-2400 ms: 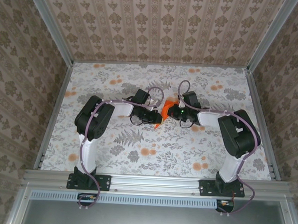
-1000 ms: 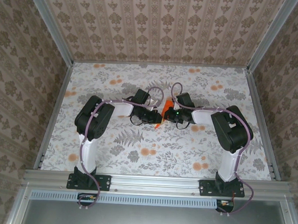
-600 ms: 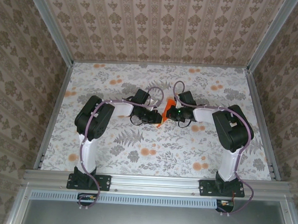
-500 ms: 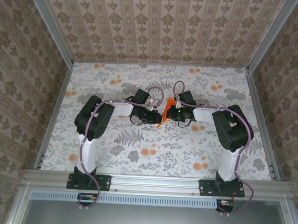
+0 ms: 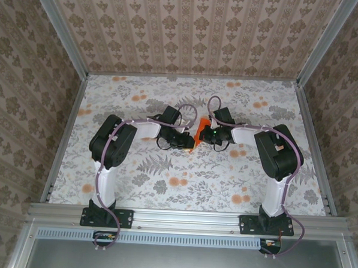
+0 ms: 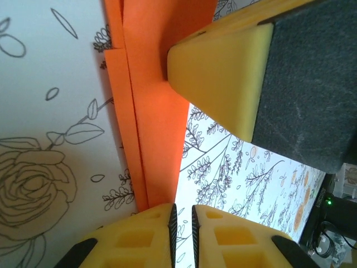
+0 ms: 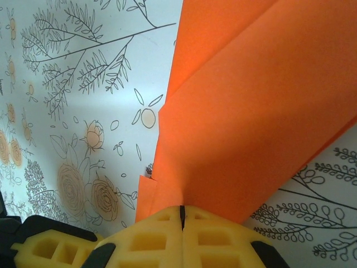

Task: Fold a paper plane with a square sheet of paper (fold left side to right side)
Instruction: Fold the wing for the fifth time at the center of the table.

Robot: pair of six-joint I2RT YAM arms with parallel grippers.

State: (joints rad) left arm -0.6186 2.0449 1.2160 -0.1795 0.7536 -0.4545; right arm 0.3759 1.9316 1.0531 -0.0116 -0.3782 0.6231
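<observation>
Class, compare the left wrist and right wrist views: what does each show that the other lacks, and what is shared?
Left wrist view: a yellow, dark-padded finger of the other arm overlapping the folded orange paper, and the left gripper, fingers a slit apart. Right wrist view: the right gripper shut on the paper's broad diagonal layers. Shared: that paper over the floral tablecloth.

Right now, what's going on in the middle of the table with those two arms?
Both arms meet over the orange paper, which is creased into a narrow, layered shape. The right gripper is shut on one end of it. The left gripper sits nearly closed at the other end; whether it actually pinches the paper is unclear.
</observation>
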